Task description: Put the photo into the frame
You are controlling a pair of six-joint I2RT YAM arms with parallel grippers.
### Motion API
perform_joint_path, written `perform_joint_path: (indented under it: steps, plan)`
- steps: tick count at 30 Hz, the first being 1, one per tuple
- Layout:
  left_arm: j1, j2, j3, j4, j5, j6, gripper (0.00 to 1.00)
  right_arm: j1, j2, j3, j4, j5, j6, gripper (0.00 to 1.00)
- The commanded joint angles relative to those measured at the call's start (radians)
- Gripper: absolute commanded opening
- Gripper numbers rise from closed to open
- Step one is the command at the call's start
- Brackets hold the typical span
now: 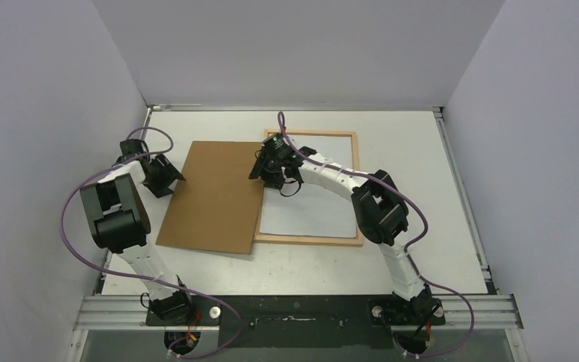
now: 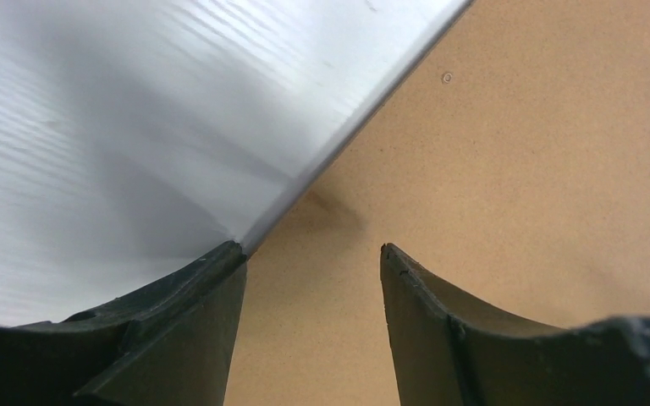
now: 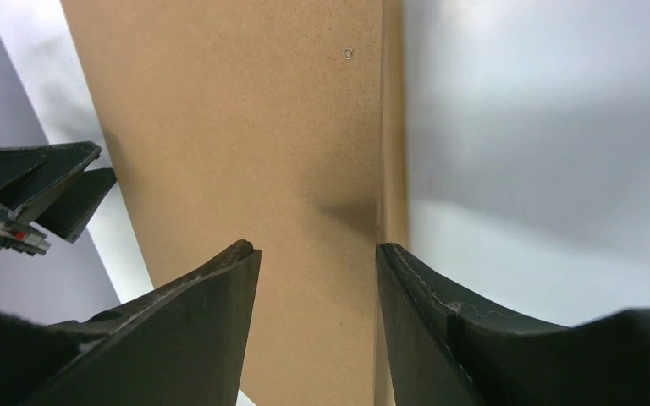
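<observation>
Both jaws stand spread, holding the board between them: left gripper at the brown board's left edge, right gripper where it overlaps the frame. The photo seems to lie white-back-up inside the frame, centre right: thin, light, bendy, slick; I'd lift an edge.

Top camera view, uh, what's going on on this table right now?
Two robot arms are working around a brown backing board that is tilted, its right edge raised off the table along the left rail of the frame. The left gripper is at the board's left edge and the right gripper is at its right edge. Both stand open and hold the board between them by its edges. A white sheet, probably the photo face down, lies inside the frame.
</observation>
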Motion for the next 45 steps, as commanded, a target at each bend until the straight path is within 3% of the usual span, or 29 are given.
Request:
perform_joint_path:
  steps: [1, 12, 19, 37, 45]
  plan:
    - [-0.092, 0.036, -0.079, -0.093, 0.168, -0.090, 0.57, -0.001, -0.109, -0.050, 0.160, -0.043, 0.026, 0.53]
    - [-0.090, 0.051, -0.067, -0.117, 0.141, -0.059, 0.57, -0.055, -0.153, -0.194, 0.119, 0.036, -0.047, 0.51]
    - [-0.082, 0.055, -0.068, -0.112, 0.145, -0.054, 0.57, -0.081, -0.204, -0.317, 0.249, -0.041, -0.055, 0.51]
    - [-0.081, 0.057, -0.053, -0.129, 0.120, -0.039, 0.57, -0.102, -0.287, -0.382, 0.182, 0.060, -0.071, 0.55]
    - [-0.080, 0.054, -0.050, -0.131, 0.124, -0.032, 0.57, -0.111, -0.240, -0.390, 0.184, -0.026, -0.021, 0.56]
